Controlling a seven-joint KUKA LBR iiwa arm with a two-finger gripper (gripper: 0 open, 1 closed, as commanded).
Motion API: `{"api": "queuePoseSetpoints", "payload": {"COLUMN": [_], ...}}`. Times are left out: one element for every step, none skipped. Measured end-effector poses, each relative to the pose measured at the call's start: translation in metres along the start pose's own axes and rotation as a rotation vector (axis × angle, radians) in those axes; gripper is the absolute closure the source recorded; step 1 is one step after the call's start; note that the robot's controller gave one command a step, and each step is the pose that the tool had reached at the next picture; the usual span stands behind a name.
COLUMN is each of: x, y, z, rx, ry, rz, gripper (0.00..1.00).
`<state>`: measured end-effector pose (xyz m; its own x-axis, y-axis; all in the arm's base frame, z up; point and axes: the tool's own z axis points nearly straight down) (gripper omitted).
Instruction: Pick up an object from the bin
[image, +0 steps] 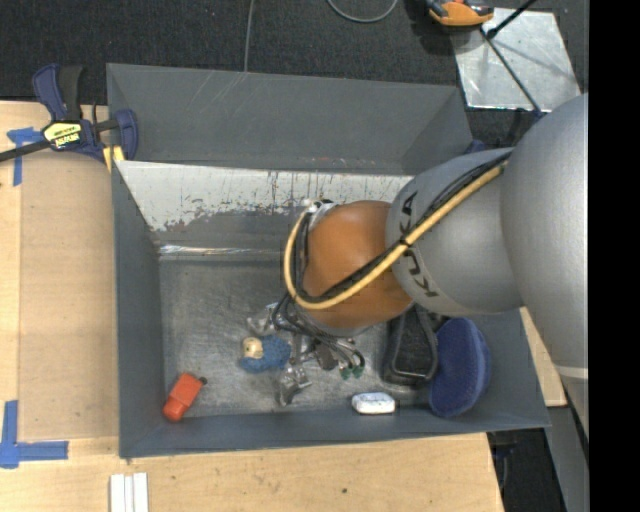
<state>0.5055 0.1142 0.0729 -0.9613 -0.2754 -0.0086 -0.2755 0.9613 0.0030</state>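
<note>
My gripper hangs low over the bin's front middle, under the arm's orange cover. Its metal fingers stand apart, so it is open. A small blue toy with a beige round knob lies on the floor at the left of the gap between the fingers, touching or nearly touching them. I cannot tell whether it sits fully between them. A white oval thing lies by the front wall, right of the gripper.
An orange-red block lies near the front left corner. A black flat case and a dark blue oval pad lie at the right, partly under the arm. The arm's cover and cable hide the bin's middle.
</note>
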Motion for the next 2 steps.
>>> {"api": "queuePoseSetpoints", "payload": {"x": [0.006,-0.021], "y": [-0.019,0.032], "z": [-0.004,-0.009], "rx": [0.002,0.002], "ry": [0.004,0.003], "rz": [0.001,0.209], "gripper": [0.00,0.00]}}
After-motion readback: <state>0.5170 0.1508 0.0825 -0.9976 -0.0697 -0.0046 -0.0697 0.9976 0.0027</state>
